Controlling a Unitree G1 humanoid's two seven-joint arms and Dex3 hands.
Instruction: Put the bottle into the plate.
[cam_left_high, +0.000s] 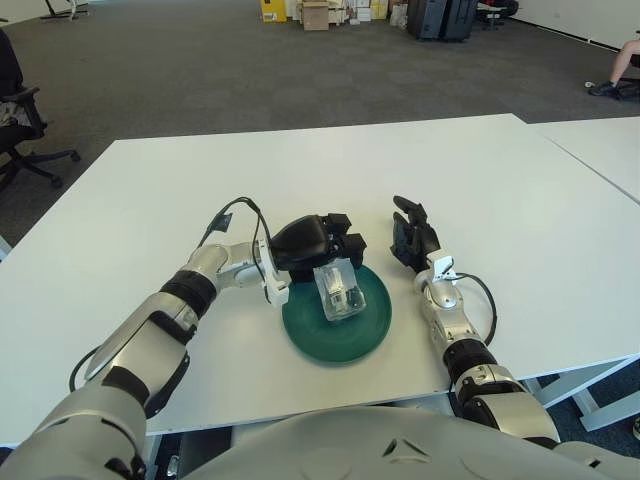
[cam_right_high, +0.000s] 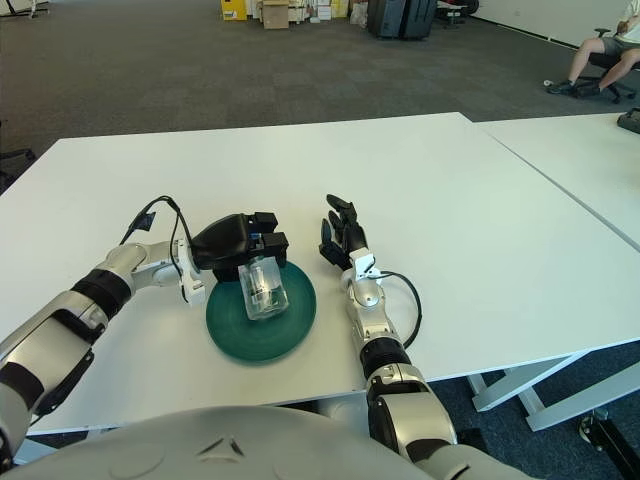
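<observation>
Left hand (cam_left_high: 318, 240) sat at the plate's far-left rim, fingers curled down over the top end of the bottle (cam_left_high: 339, 292). Grip looked closed on it, though the exact finger contact was hidden under the hand's black shell. Bottle lay directly below and toward the robot from that hand, within the plate (cam_left_high: 367, 335) outline. Its long axis ran from the hand toward the robot, tipped well off upright, base end nearest the plate centre. Whether the base already touched the plate surface could not be told from either eye view; it looked very close or resting.

Right hand (cam_left_high: 411, 236) stood just beside the plate's right rim, fingers spread and pointing up and away, holding nothing. It was near the plate but not at work; left hand was plainly the nearer one to the bottle.

Bottle: clear plastic, short and stubby, a little glare on the wall, a pale label or marking near mid-body. Green showed through it. Contents, if any, not legible.

Plate: dark green, round, shallow, flat on the white table (cam_left_high: 480, 190), toward the near edge.

Judgement: placement nearly complete. The remaining move turned on the tilt — fingers would need to let go with the bottle lying or settling inside the rim. A light, round-bodied bottle released on its side could roll toward the rim.
</observation>
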